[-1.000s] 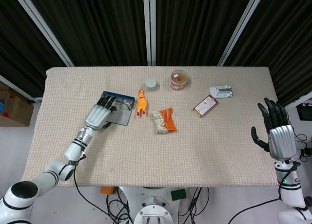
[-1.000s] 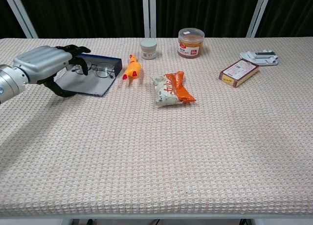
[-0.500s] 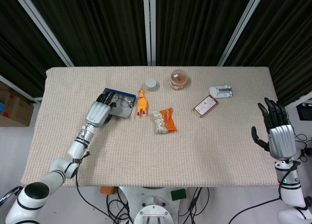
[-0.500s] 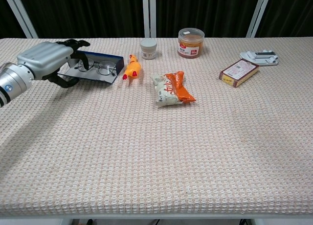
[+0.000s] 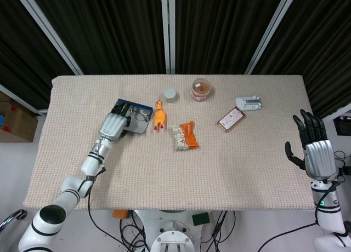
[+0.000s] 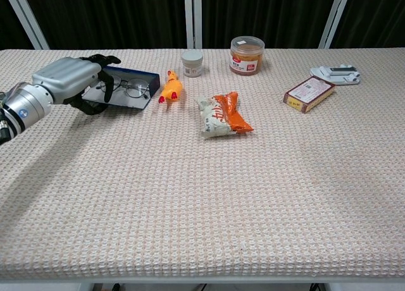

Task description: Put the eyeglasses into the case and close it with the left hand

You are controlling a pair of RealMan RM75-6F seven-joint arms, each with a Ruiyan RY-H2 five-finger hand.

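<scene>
The dark blue eyeglass case [image 5: 136,113] [image 6: 140,82] lies at the table's back left, and the eyeglasses [image 6: 130,88] rest inside it. My left hand [image 5: 113,125] [image 6: 68,80] grips the case's lid from the front, fingers over its top and thumb beneath, and the lid is tilted up a little at its front edge. The hand hides the left end of the lid. In the head view, my right hand [image 5: 316,153] hangs off the table's right edge with its fingers spread, holding nothing.
A yellow rubber chicken [image 5: 159,116] [image 6: 169,87] lies just right of the case. An orange snack packet [image 5: 185,135] sits mid-table. At the back are a small white jar [image 5: 170,94], an orange tub [image 5: 201,90], a brown box [image 5: 231,119] and a white device [image 5: 249,103].
The lid, which lay flat toward the front, has been lifted a little at its front edge by my left hand. My right hand has barely moved.
</scene>
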